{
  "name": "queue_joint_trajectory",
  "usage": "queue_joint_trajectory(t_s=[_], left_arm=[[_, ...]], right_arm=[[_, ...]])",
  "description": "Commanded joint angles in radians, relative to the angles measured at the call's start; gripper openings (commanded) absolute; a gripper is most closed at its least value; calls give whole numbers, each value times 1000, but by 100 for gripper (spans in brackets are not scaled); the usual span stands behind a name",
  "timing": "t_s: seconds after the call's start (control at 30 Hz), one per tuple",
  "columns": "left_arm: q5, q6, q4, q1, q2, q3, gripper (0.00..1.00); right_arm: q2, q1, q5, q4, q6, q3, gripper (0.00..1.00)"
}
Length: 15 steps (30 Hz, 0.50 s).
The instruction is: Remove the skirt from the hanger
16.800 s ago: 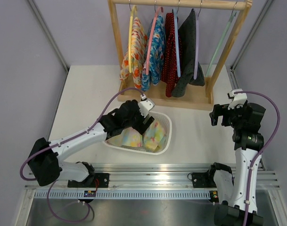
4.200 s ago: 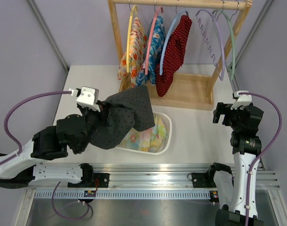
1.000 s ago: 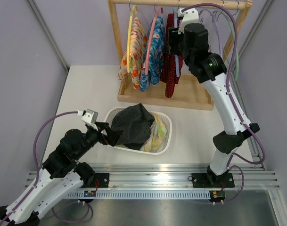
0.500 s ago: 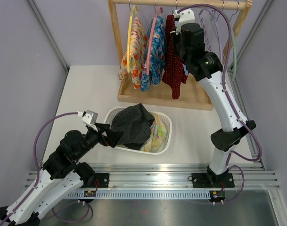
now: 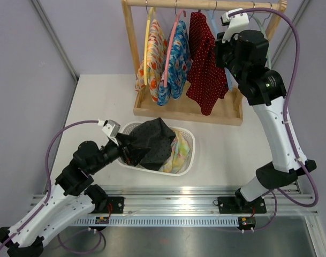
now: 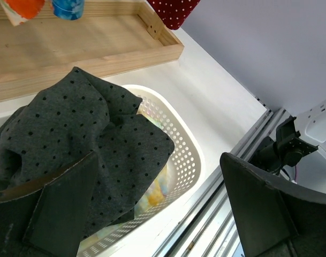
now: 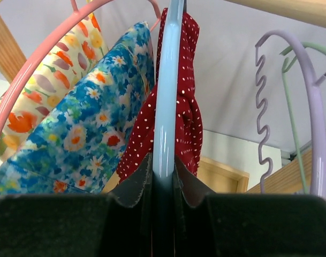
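One right gripper [image 7: 164, 182], clamped on pale-blue plastic hanger [image 7: 168, 107] bearing red polka-dot skirt [image 7: 190, 120]; left gripper [image 6: 158, 158] fully spread, empty.

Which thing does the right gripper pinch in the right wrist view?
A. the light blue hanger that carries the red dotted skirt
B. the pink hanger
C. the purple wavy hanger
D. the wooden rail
A: the right gripper is closed on the lower part of the light blue hanger, and the red dotted skirt hangs on that hanger.
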Motion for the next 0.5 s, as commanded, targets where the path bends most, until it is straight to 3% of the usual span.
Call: queue_joint_trajectory(t_s=[0.0,0.13,0.23,0.37,0.47], left_arm=[[80,49,130,0,60,74,99],[91,100,213,-22,147,120,99],[30,165,263,-107,248,175,99],[-195,285,340,-323,412,261,99],[-258,315,450,-376,569,305,99]], right_arm=[[-165,-31,-94,184,-2,-50,0],[-263,-77,-200,158,12,-240,0],[-346,-106,-278,121,6,-363,0],[-462,-151,-508,20,4,-512,0],[-561,-190,-617,-33,-16,-629,0]])
